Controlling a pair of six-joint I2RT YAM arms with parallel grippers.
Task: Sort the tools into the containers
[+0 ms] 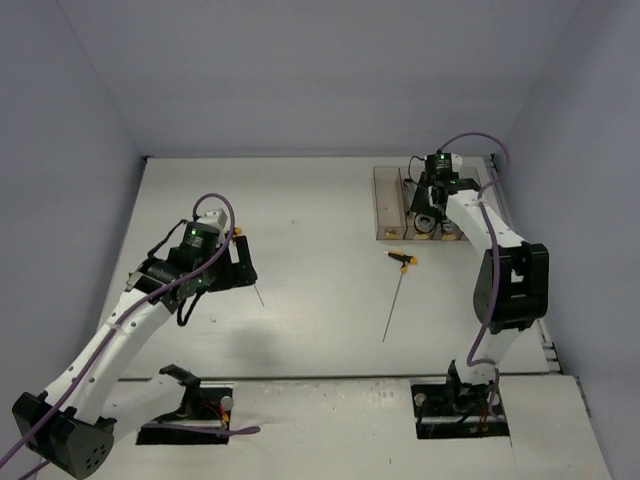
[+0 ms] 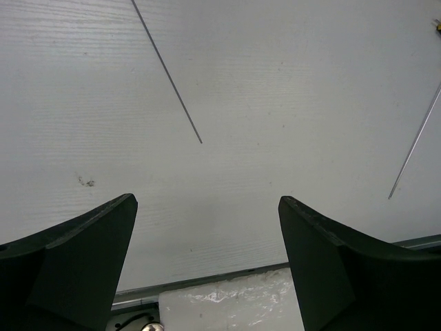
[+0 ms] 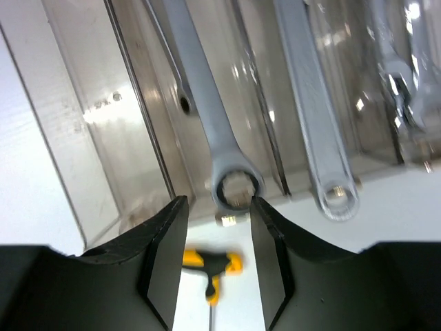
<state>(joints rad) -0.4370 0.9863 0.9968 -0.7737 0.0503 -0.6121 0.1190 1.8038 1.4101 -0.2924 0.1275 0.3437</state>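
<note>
**1. R gripper** [image 1: 428, 213]: hanging over bins [image 1: 388, 200] at far-right corner of table [image 1: 300, 190]. Jaws standing part-open, wider than the ring end of wrench [image 3: 207, 103] sitting betw. the fingertips, so prob. not pinching it.

**2. Wrench:** lying lengthwise in 2nd bin from left, ring end at bin's near wall. More wrenches [image 3: 310, 117] lying in bins further right. Left-end bin showing nothing inside.

**3. T-driver** [image 1: 401, 261]: lying on table just near-side of bins, yellow handle toward them, shaft pointing to near edge. Not yet binned.

**4. L gripper** [image 1: 243, 262]: hovering over left half of table, jaws wide, gripping nothing. Thin rod [image 2: 169, 76] lying just beside it; yellow handle end showing just behind the gripper.

**Step (est.):** wrench drop-off, release stage.

**Next (est.):** R needing a straight lift clear of the bin walls, then a short move toward near edge for the T-driver. Grabbing at the handle is looking safer than at the thin shaft. L being well placed for the rod.

**Room:** bin walls crowding R fingers [image 3: 169, 255] both sides. Far and right table edges sitting close to bins. Wide bare table lying betw. the arms and around the T-driver.
</note>
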